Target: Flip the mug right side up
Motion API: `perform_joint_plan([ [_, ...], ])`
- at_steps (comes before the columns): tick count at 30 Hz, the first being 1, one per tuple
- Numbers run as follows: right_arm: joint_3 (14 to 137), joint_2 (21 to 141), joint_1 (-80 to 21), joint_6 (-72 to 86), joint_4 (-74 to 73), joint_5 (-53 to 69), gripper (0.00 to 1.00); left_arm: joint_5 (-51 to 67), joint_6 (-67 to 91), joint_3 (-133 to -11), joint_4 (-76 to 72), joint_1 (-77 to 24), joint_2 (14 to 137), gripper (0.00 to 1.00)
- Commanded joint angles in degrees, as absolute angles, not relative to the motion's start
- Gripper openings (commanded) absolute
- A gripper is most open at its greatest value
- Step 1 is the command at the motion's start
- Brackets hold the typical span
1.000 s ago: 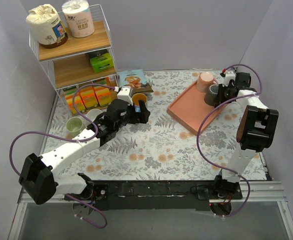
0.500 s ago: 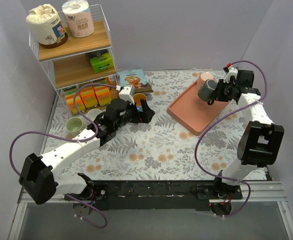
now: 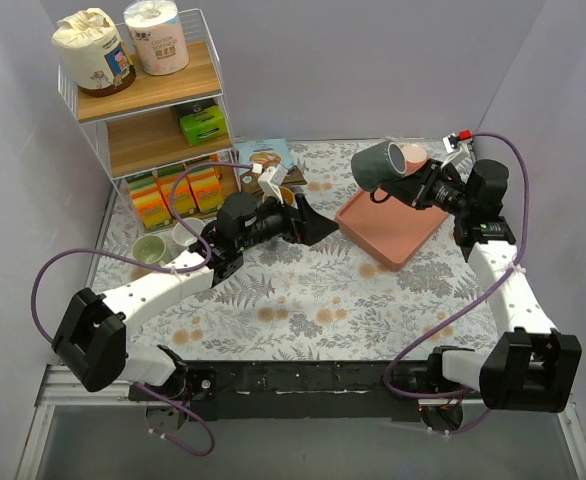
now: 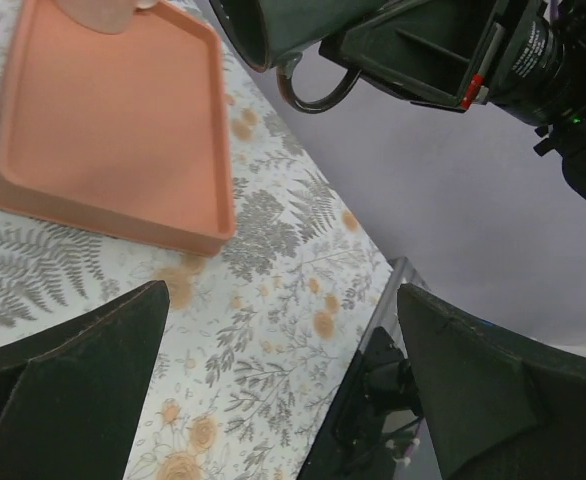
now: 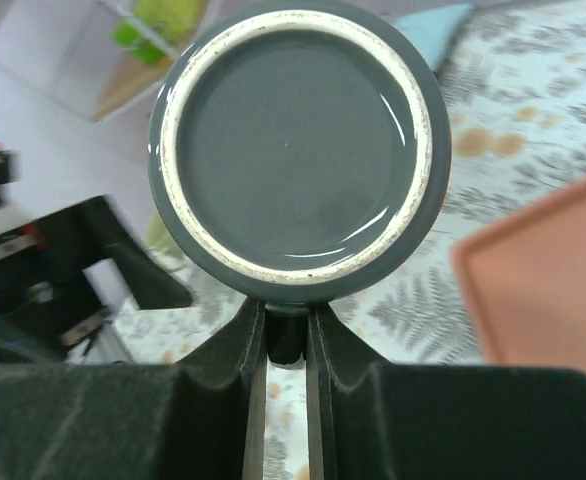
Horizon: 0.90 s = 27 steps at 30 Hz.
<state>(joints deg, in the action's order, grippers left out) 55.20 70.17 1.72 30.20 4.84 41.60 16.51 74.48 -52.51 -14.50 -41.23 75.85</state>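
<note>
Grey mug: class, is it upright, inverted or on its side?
On its side: the right end effector holds the mug by its handle in the air, mouth leftward, base toward the wrist camera.

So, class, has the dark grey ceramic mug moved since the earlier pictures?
Yes. The mug lifted off the salmon-pink rectangular tray and moved left.

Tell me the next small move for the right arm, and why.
Probably carry the mug left, toward the left gripper. It is held by its handle in the air, lying sideways with its base facing the right wrist, so it looks only half turned and not ready to set down.
</note>
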Motion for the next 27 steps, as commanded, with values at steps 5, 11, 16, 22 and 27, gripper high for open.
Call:
perform_joint_plan([
  [5, 54.14, 59.69, -2.02, 51.67, 29.69, 47.11, 0.01, 27.86, 82.96, -55.72, -33.9, -41.48, 78.75, 0.98],
  [11, 56.51, 58.18, -5.53, 58.0, 33.39, 45.88, 0.01, 30.14, 87.36, -59.15, -42.96, -41.48, 81.03, 0.97],
  [16, 57.39, 57.92, -8.17, 62.13, 36.47, 44.56, 0.01, 31.38, 89.21, -62.4, -46.75, -41.48, 83.4, 0.86],
  [22, 59.15, 58.97, -9.4, 66.0, 40.51, 44.65, 0.01, 31.64, 90.0, -63.63, -48.16, -41.48, 84.99, 0.81],
  [27, 58.45, 59.41, -10.98, 68.12, 43.07, 43.77, 0.01, 31.38, 92.28, -65.74, -50.53, -41.49, 87.01, 0.74],
])
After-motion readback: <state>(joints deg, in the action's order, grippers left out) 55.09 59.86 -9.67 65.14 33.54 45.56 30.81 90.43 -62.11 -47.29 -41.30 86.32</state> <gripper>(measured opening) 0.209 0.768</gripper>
